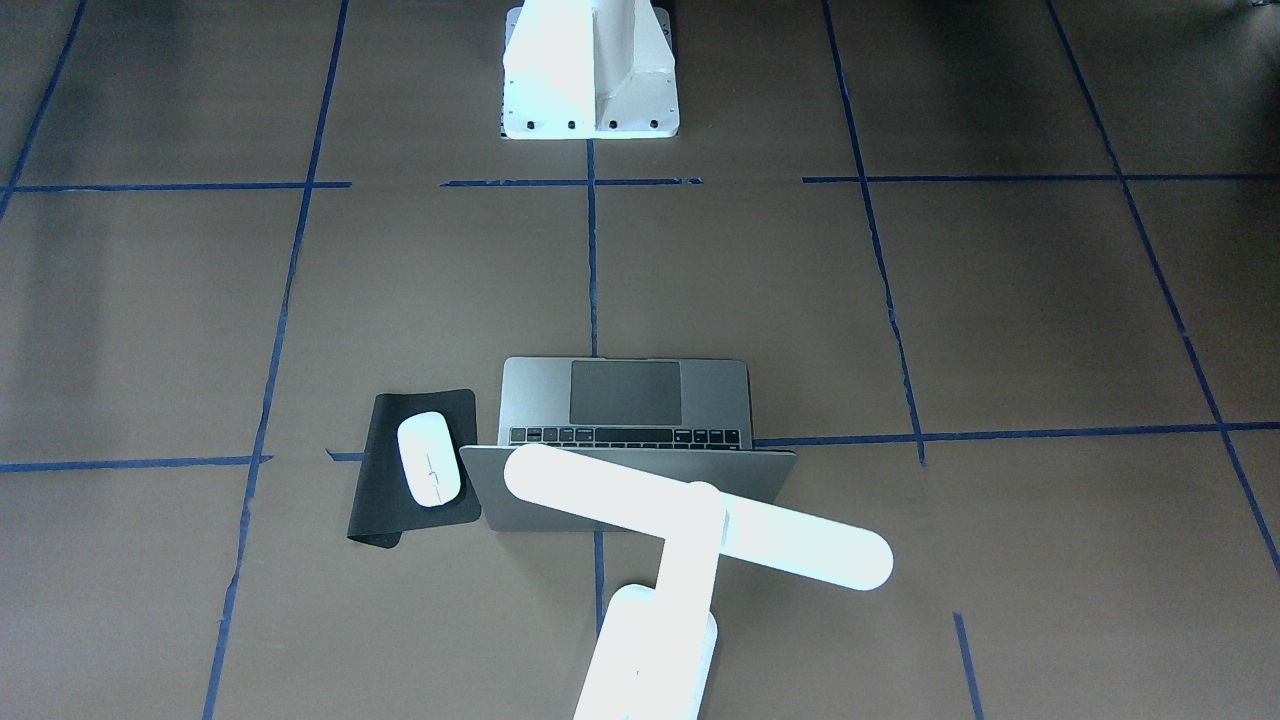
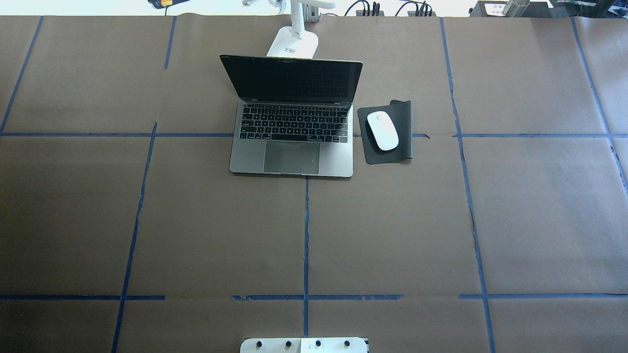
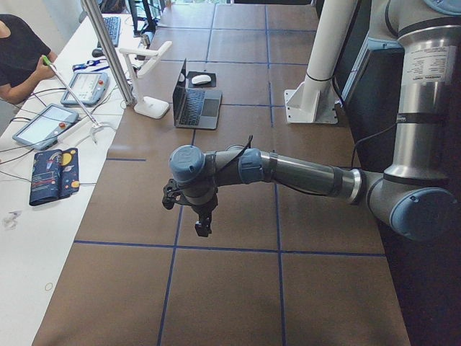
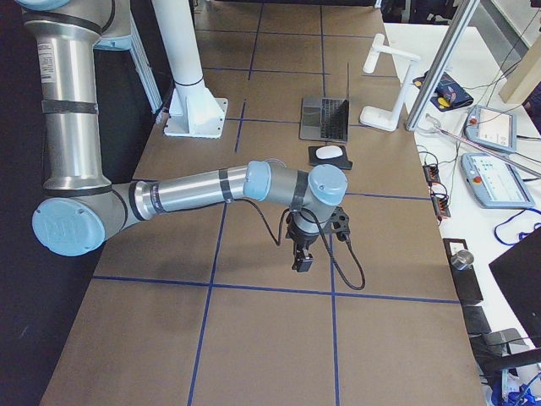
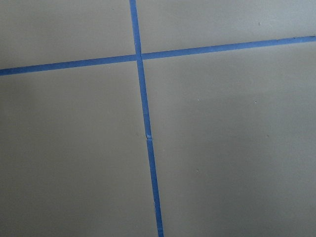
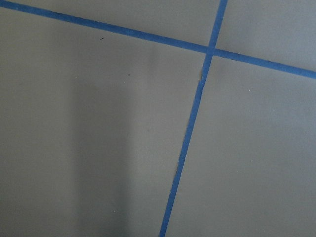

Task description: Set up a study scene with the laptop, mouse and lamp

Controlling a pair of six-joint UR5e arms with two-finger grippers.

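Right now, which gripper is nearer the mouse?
Right. The right gripper hangs toward the right end of the table, on the same side of the laptop as the mouse. The left gripper hangs toward the left end, the laptop between them.

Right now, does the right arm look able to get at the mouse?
Probably yes. The mouse lies uncovered on the black pad, on that arm's side of the laptop, and nothing stands between it and the right gripper hanging over the table.
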